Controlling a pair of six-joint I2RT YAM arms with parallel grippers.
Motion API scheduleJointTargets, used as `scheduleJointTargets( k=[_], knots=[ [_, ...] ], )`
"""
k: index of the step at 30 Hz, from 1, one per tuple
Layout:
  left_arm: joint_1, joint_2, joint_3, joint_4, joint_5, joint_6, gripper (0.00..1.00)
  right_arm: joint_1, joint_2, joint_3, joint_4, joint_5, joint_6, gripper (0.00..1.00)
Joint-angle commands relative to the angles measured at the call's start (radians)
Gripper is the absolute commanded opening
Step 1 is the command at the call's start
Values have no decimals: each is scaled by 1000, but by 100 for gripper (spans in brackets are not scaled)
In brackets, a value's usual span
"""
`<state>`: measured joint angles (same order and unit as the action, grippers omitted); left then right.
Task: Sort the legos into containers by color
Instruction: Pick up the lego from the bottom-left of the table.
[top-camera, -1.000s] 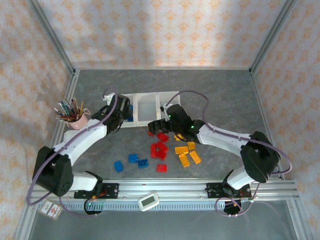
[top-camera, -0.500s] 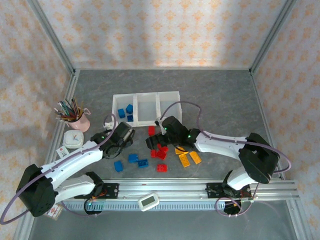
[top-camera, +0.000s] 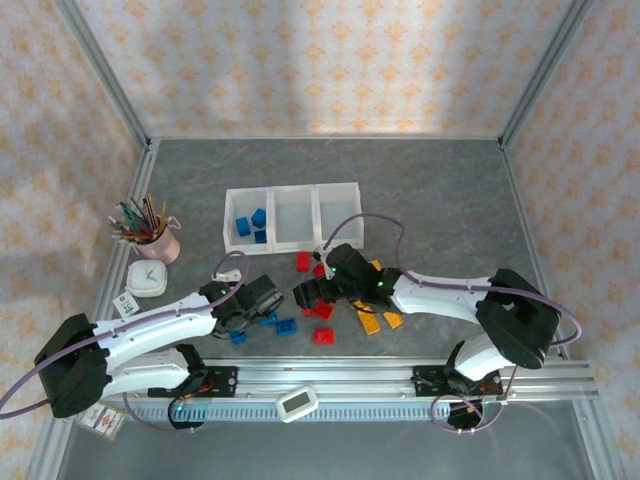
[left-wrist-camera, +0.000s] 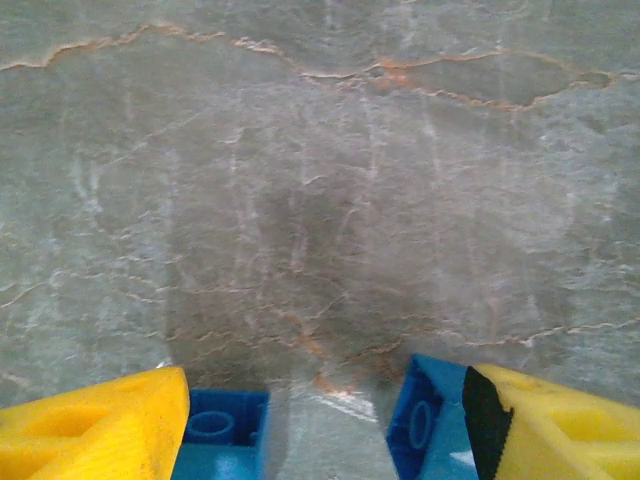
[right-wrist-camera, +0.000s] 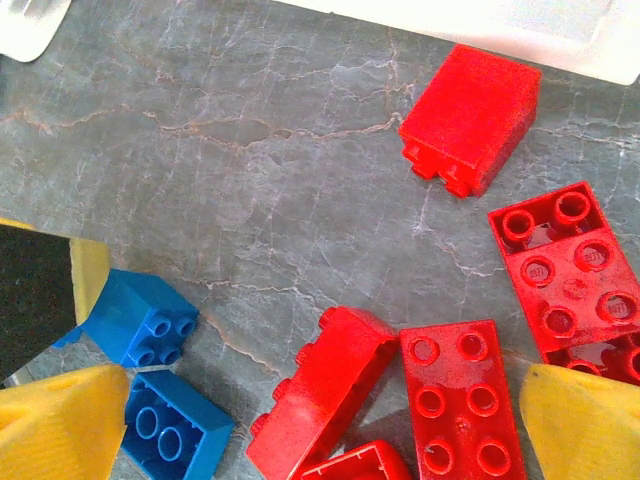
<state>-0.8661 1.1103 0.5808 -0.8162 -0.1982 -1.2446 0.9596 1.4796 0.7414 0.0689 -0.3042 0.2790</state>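
the left pincer (left-wrist-camera: 320, 425) stands apart, its yellow fingers (left-wrist-camera: 100, 425) at the bottom corners of the wrist view, with bare grey table (left-wrist-camera: 320, 200) between them and a blue brick (left-wrist-camera: 222, 430) showing just beside the inner edge of each. seen from above, it sits low at centre left among loose blue bricks (top-camera: 285, 325). the right pincer (right-wrist-camera: 320, 430) is wide apart, clamped on nothing, with red bricks (right-wrist-camera: 455, 395) lying between its fingers and two blue ones near the lower left finger. yellow-orange bricks (top-camera: 372, 320) lie right of the red. the three joined bins (top-camera: 280, 249) sit above centre, with blue pieces (top-camera: 258, 217) in the left compartment.
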Motion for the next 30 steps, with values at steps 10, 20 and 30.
scheduleJointTargets(
  k=[10, 20, 30],
  knots=[
    [-107, -64, -61, -119, -8, -217, 77, 4, -25, -4, 25, -1, 23, 100],
    [-116, -44, -121, 6, 4, -187, 59, 5, -7, 6, 23, -4, 25, 100],
    [-117, -59, -144, 16, -10, -191, 34, 4, 13, 25, 20, -7, 24, 100]
  ],
)
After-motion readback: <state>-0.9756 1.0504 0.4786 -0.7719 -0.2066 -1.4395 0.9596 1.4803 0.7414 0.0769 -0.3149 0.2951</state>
